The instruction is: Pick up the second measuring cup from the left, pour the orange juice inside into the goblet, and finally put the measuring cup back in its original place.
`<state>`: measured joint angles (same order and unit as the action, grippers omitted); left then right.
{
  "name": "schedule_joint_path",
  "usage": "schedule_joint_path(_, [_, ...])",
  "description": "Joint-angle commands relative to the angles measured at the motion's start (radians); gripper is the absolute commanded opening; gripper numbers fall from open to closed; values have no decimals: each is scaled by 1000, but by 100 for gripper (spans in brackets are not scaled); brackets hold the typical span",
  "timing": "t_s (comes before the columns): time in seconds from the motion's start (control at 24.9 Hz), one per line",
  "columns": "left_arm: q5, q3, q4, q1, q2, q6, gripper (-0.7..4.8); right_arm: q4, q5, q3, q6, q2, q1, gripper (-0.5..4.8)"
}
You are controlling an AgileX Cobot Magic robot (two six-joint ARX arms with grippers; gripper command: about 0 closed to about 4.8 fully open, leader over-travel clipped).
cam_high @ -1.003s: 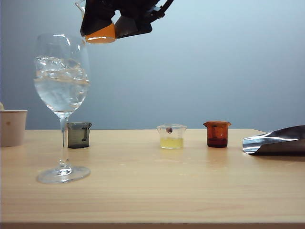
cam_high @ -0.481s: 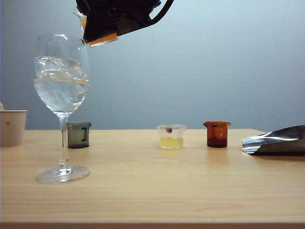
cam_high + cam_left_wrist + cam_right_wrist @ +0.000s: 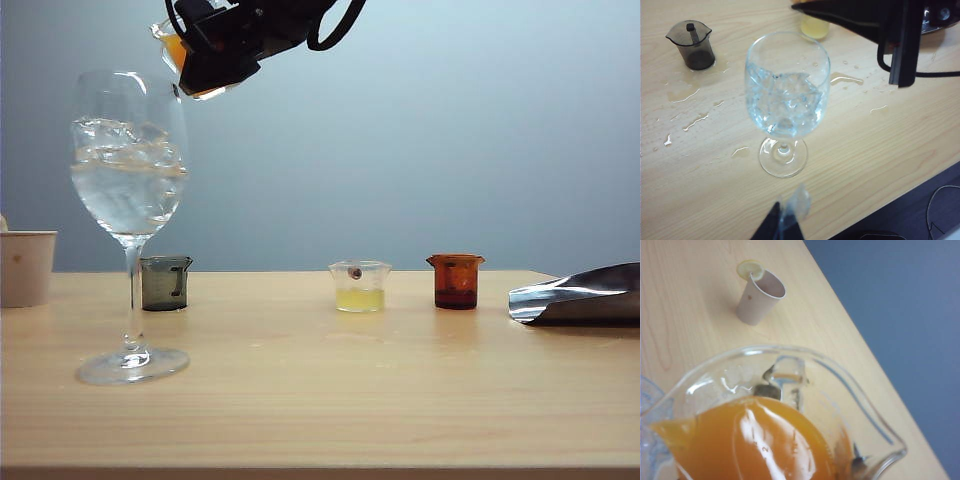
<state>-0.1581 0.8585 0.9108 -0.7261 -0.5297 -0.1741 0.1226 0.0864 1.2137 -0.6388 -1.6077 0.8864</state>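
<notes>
Exterior view, right gripper [image 3: 215,60]: seen high at the upper left, above and just right of the goblet's rim; its black fingers are clamped on the small clear beaker-shaped measuring cup [image 3: 172,42].
Exterior view, measuring cup: held tilted with its spout toward the goblet; bright opaque orange juice [image 3: 176,48] is visible inside it.
Exterior view, goblet: the tall clear stemmed wine glass [image 3: 130,160] stands upright on the light wood-grain table [image 3: 350,400], with ice and clear liquid in the bowl.
Exterior view, other items: a smoky grey cup [image 3: 165,283] stands behind the goblet's stem; a clear cup of pale yellow liquid [image 3: 360,287], an amber cup [image 3: 456,281], a white paper cup [image 3: 26,267] and a shiny metal scoop are also noted.
Left wrist view, left gripper [image 3: 785,225]: only the fingertips are seen at the frame's edge, near the goblet's foot and apart from it; whether they stand apart or together cannot be told.
Left wrist view, table: wet splashes are noted around the goblet.
Right wrist view, measuring cup: seen close up, tilted, the juice pooled against its spout side; the paper cup stands on the table beyond.
</notes>
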Motion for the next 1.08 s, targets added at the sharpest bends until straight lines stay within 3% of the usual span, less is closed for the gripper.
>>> schedule_joint_path(0.04, [1, 2, -7, 1, 1, -2, -5, 66, 2, 6, -58, 5, 2, 135])
schedule_joint_path(0.36, [1, 2, -7, 1, 1, 2, -5, 69, 2, 7, -177, 5, 6, 135])
schedule_joint_path(1.08, [1, 2, -7, 1, 1, 6, -5, 92, 2, 6, -286, 5, 8, 135])
